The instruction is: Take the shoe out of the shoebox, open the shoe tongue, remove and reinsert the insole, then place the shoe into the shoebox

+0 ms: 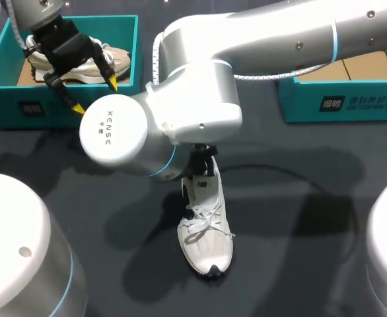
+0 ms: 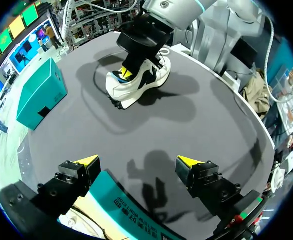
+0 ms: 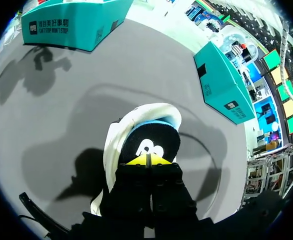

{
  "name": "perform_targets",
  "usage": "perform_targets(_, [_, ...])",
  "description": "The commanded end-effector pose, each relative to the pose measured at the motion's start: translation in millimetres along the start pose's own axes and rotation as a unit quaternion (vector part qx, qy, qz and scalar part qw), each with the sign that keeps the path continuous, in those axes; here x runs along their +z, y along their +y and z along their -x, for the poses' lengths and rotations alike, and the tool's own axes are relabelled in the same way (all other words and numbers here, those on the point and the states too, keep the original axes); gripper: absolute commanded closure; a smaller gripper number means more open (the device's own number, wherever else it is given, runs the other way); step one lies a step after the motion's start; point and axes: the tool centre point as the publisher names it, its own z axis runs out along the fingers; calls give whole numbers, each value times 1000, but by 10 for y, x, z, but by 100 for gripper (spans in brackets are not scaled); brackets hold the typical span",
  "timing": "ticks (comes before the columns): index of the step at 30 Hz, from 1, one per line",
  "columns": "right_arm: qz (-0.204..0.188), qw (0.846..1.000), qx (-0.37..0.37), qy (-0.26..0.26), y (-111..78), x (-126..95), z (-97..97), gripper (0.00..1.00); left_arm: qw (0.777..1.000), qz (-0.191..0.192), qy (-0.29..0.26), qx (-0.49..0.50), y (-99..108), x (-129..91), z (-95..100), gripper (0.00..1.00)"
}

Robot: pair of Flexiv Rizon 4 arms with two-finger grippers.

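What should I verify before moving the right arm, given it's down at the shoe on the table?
1. Shoe out of the box, upright on the table: ok.
2. Right gripper at the shoe's opening, fingers closed: ok.
3. Anything pinched between them: cannot tell.
4. Left gripper open, over the shoebox, away from this shoe: ok.
5. Laces loose enough: cannot tell.
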Motion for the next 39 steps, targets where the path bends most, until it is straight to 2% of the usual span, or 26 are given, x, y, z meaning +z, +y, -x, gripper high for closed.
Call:
perform_targets(1, [0,999,49,8,-33,120,21,100,1000,1,0,0,0,1,-2,0])
perform_targets(6, [-18,998,41,43,-46,355,-99,100,1000,1,0,0,0,1,-2,0])
perform_targets(10, [-32,997,35,57,-71,448,-199,100,1000,1,0,0,0,1,-2,0])
perform_targets(14, [-22,998,35,51,-82,313,-181,100,1000,1,0,0,0,1,-2,0])
perform_targets(20, [6,1000,20,5,-21,5,-82,100,1000,1,0,0,0,1,-2,0])
perform_targets(24, [8,1000,10,-20,16,-78,-31,100,1000,1,0,0,0,1,-2,0])
perform_targets(31, [2,999,7,-42,28,-3,31,100,1000,1,0,0,0,1,-2,0])
perform_targets(39, [-22,999,11,-24,-38,183,-7,100,1000,1,0,0,0,1,-2,0])
